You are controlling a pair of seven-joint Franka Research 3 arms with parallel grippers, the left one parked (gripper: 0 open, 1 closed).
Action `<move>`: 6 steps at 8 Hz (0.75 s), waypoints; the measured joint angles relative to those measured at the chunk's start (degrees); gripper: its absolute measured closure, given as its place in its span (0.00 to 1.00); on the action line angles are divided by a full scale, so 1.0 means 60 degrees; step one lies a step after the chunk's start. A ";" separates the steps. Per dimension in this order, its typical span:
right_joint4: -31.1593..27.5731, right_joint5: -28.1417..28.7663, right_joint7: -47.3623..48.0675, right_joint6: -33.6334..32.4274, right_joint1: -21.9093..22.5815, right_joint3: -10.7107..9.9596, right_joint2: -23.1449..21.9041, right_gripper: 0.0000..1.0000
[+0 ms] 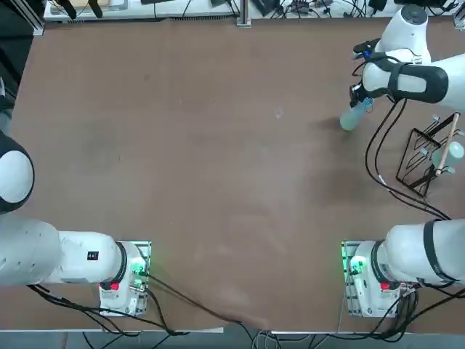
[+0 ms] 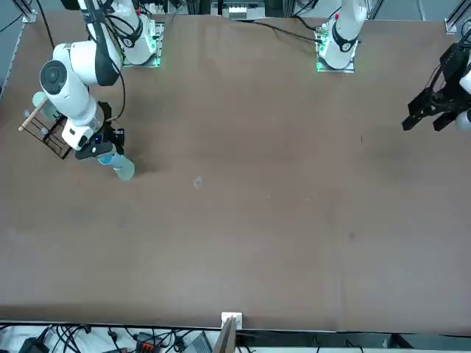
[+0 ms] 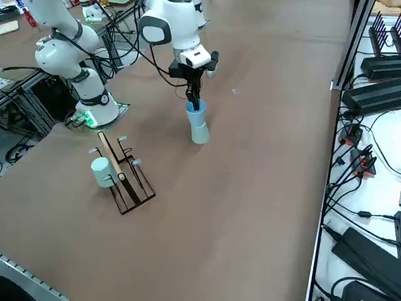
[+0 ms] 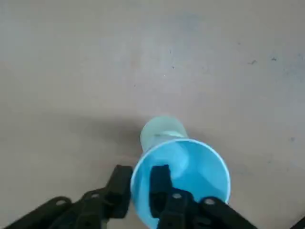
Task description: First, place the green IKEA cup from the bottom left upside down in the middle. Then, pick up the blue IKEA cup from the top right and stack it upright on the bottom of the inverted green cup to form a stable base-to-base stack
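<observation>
White right arm reaching down, black claw (image 4: 148, 191) open — one finger inside the blue cup (image 4: 202, 167), one outside.

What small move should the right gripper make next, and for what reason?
Probably lift straight up, slowly: the right gripper has opened fingers, one inside the blue cup, one outside, and that cup already stands upright on the inverted green cup.

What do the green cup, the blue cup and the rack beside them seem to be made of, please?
The green cup and the blue cup both look like smooth plastic, slightly glossy, judging by their even colour and the soft sheen inside the blue one. The rack looks like dark-coated metal wire, given its thin, straight bars, though painted plastic is possible.
</observation>
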 joint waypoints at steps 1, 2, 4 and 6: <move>-0.0004 -0.0056 0.0001 0.0002 -0.0004 0.0000 0.0018 0.52; -0.0004 -0.0066 0.0001 0.0006 -0.0010 0.0000 0.0032 0.39; -0.0004 -0.0070 0.0001 0.0010 -0.0043 0.0000 0.0050 0.20; -0.0004 -0.0076 0.0001 0.0013 -0.0059 0.0000 0.0049 0.00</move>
